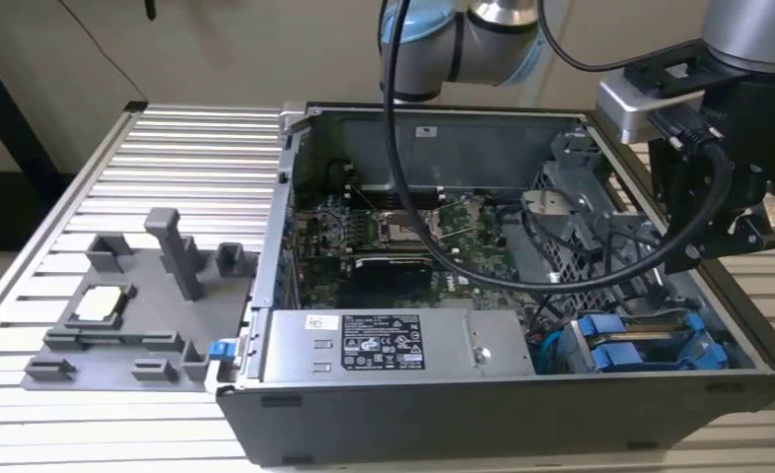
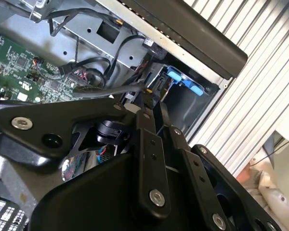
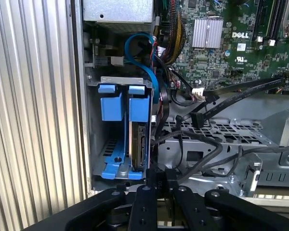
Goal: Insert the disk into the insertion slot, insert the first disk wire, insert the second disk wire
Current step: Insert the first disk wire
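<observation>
While one tool (image 3: pixel 159 177) hovers, one disk (image 3: pixel 137 144) (blue-framed), seated.

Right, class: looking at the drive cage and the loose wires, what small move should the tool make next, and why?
Probably shift the tool sideways from the disk towards the loose black wire connector. The disk already looks seated in the insertion slot, while that connector hangs free beside it, plugged into nothing.

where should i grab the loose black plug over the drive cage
Grip the black plug by its hard body, across the flat faces, coming in through the open side of the case: it lies free over the perforated cage, and its cable looks thin and floppy.
</observation>
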`<state>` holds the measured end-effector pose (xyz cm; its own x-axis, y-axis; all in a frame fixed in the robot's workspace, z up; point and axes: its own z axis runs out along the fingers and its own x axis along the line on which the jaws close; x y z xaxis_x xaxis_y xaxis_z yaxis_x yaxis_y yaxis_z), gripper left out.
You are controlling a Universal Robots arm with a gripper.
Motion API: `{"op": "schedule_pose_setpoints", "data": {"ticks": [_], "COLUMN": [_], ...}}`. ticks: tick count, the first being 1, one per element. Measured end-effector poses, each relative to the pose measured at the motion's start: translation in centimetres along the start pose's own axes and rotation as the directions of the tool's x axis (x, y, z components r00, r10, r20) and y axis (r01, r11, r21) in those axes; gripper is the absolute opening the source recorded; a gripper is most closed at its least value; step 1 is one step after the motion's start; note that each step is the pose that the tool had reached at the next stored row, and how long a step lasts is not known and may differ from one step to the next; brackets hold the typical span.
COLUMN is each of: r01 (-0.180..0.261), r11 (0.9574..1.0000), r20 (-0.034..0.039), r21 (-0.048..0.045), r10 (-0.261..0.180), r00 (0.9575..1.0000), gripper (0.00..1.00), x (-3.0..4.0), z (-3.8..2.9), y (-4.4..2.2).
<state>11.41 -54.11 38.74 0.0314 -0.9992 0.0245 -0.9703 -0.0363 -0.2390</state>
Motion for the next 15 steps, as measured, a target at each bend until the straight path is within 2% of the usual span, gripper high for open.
{"op": "schedule_pose_setpoints", "data": {"ticks": [1, 2, 3, 5, 9, 11, 13, 15], "r01": [0.000, 0.000, 0.000, 0.001, 0.002, 0.003, 0.004, 0.004], "r11": [1.0000, 1.0000, 0.9998, 0.9985, 0.9928, 0.9892, 0.9858, 0.9827], "r20": [0.0000, 0.0002, 0.0004, 0.0010, 0.0030, 0.0041, 0.0049, 0.0055], "r21": [-0.0007, -0.0062, -0.0197, -0.0552, -0.1196, -0.1463, -0.1681, -0.1854], "r10": [0.000, 0.000, 0.000, -0.001, -0.002, -0.002, -0.003, -0.003], "r00": [1.0000, 1.0000, 1.0000, 1.0000, 1.0000, 1.0000, 1.0000, 1.0000], "gripper": [0.19, 0.19, 0.19, 0.19, 0.19, 0.19, 0.19, 0.19], "x": [0.00, 0.00, 0.01, 0.03, 0.11, 0.20, 0.32, 0.47], "z": [0.00, 0.03, 0.07, 0.15, 0.41, 0.59, 0.78, 0.99], "y": [0.00, -0.05, -0.17, -0.55, -1.44, -2.01, -2.58, -3.10]}}
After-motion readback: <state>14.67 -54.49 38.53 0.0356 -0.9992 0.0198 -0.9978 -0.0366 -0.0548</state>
